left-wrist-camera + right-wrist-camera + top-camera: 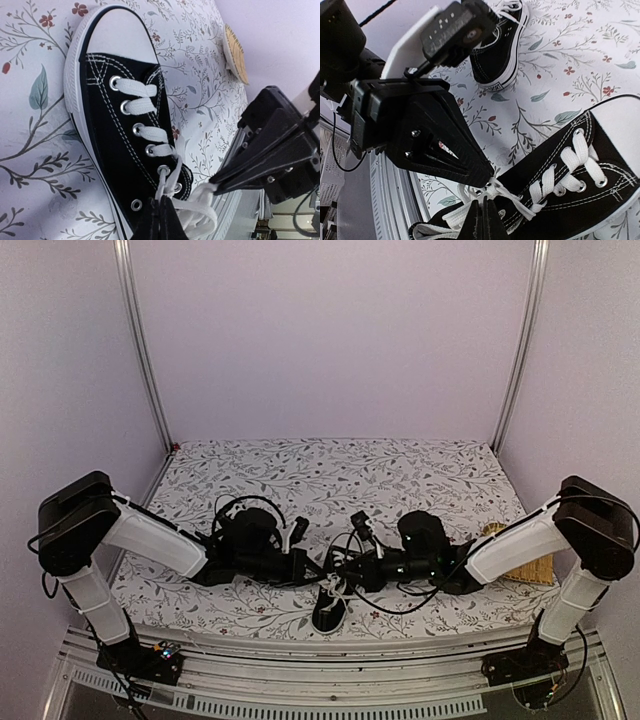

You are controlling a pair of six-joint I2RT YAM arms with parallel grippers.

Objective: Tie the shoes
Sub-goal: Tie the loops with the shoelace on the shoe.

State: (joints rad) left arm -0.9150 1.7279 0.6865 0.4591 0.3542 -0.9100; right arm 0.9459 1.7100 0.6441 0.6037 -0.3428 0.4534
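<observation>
One black shoe with a white toe cap lies near the table's front edge, between both arms; it also fills the left wrist view and the right wrist view. My left gripper is shut on a white lace at the top eyelets. My right gripper is shut on a loop of the same shoe's lace, tip to tip with the left one. The second shoe rests farther back on the cloth, partly hidden behind the left arm.
A floral cloth covers the table. A tan woven mat lies at the right side under the right arm. The metal front rail runs just below the shoe. Walls close in on three sides.
</observation>
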